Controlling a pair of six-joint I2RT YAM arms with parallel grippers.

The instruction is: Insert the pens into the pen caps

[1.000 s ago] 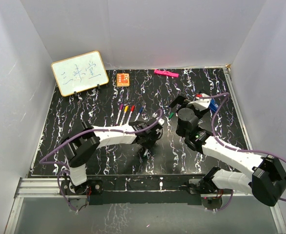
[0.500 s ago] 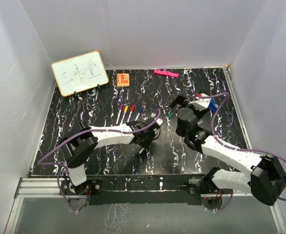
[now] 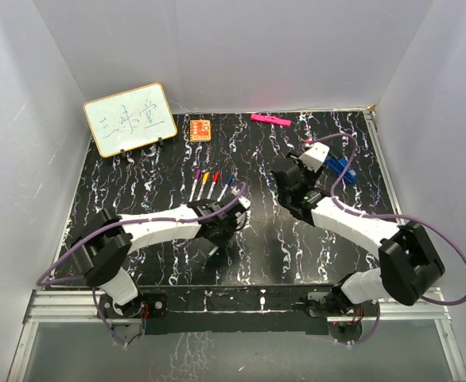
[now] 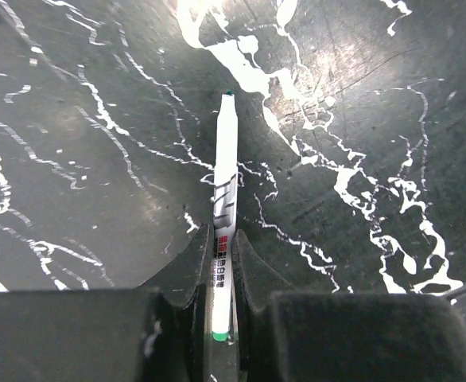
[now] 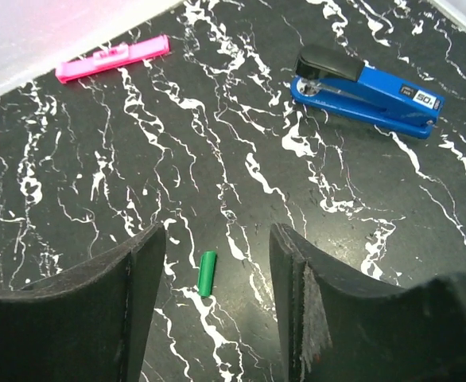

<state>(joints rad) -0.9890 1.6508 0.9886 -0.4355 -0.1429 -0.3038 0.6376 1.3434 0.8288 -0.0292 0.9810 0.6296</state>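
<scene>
Left gripper [image 4: 221,267] pinches green-tipped pen [image 4: 227,159]; right gripper [image 5: 217,243] spread, empty.
Green cap [image 5: 207,273] lies apart from blue stapler [image 5: 368,91] marked "50"; pen's print unreadable.

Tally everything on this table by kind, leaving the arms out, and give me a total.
pens: 5, one in the left gripper
loose cap: 1
stapler: 1
pink utility knife: 1
whiteboard: 1
orange box: 1
Total: 10
</scene>
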